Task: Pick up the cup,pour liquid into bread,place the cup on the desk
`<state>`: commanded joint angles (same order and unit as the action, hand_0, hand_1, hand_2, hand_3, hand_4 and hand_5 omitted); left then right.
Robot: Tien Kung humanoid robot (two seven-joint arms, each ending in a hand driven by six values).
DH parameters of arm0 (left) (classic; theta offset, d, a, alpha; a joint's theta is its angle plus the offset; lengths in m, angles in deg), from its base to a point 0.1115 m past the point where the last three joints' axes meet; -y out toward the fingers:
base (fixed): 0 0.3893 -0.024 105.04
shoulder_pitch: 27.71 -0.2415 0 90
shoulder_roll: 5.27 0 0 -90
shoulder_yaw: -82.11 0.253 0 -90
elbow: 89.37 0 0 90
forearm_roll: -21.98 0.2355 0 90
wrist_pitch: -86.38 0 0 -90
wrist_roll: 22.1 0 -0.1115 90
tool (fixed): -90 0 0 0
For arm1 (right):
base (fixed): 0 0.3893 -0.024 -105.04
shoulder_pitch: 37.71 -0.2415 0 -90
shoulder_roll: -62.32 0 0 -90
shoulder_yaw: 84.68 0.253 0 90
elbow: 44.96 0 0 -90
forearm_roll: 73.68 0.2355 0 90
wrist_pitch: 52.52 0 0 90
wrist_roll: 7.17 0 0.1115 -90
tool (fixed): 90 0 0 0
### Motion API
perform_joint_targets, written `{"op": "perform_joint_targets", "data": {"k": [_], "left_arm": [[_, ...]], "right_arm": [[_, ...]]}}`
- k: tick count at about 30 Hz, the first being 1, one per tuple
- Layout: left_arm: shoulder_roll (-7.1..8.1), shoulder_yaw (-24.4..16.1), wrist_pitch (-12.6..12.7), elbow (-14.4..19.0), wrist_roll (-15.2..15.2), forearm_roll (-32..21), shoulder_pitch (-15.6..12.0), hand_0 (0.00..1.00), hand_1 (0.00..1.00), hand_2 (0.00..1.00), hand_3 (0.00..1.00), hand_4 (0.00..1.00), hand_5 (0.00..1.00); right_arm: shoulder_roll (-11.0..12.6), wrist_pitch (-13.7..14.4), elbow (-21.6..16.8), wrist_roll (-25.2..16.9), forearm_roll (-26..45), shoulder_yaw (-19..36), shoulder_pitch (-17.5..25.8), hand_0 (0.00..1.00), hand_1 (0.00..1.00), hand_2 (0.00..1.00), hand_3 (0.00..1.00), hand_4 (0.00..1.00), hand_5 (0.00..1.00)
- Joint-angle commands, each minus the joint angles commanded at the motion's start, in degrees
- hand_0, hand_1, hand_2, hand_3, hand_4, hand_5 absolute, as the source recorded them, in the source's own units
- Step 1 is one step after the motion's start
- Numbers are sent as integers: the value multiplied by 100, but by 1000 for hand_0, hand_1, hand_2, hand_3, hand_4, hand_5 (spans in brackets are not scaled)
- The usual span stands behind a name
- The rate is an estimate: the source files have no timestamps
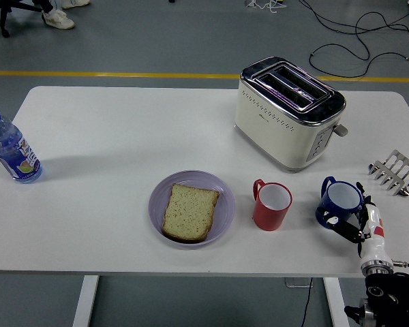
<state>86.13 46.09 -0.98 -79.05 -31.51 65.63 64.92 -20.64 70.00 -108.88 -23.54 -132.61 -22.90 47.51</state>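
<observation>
Reaching in from the lower right corner, right hand (355, 219) curling its fingers (341, 219) around the near side of the blue cup (339, 202), touching it. Standing upright on the white table (109, 150), right of the red cup (270, 205). Lying left of that, bread (189, 211) on the purple plate (159, 197).

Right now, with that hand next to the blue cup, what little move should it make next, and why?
Probably close the fingers a bit more around the blue cup before lifting. The right hand is pressed against the cup's near right side, fingers curling round it, but the cup stands upright on the table, not raised. The bread on the purple plate waits to the left, beyond the red cup.
</observation>
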Motion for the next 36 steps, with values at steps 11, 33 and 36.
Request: {"op": "perform_joint_targets", "data": {"k": [11, 33, 36], "left_arm": [[-11, 54, -1, 0, 2, -48, -2, 659, 702, 723, 622, 373, 926], [-6, 32, -9, 0, -9, 0, 21, 659, 701, 723, 622, 372, 926], [-6, 14, -9, 0, -11, 16, 25, 660, 702, 723, 622, 372, 926]], "right_arm": [[-25, 52, 144, -60, 126, -27, -133, 910, 830, 913, 978, 960, 106], [-74, 150, 388, -314, 690, -110, -297, 794, 707, 777, 849, 903, 118], [-77, 156, 439, -262, 755, -143, -316, 738, 660, 729, 813, 853, 88]]}}
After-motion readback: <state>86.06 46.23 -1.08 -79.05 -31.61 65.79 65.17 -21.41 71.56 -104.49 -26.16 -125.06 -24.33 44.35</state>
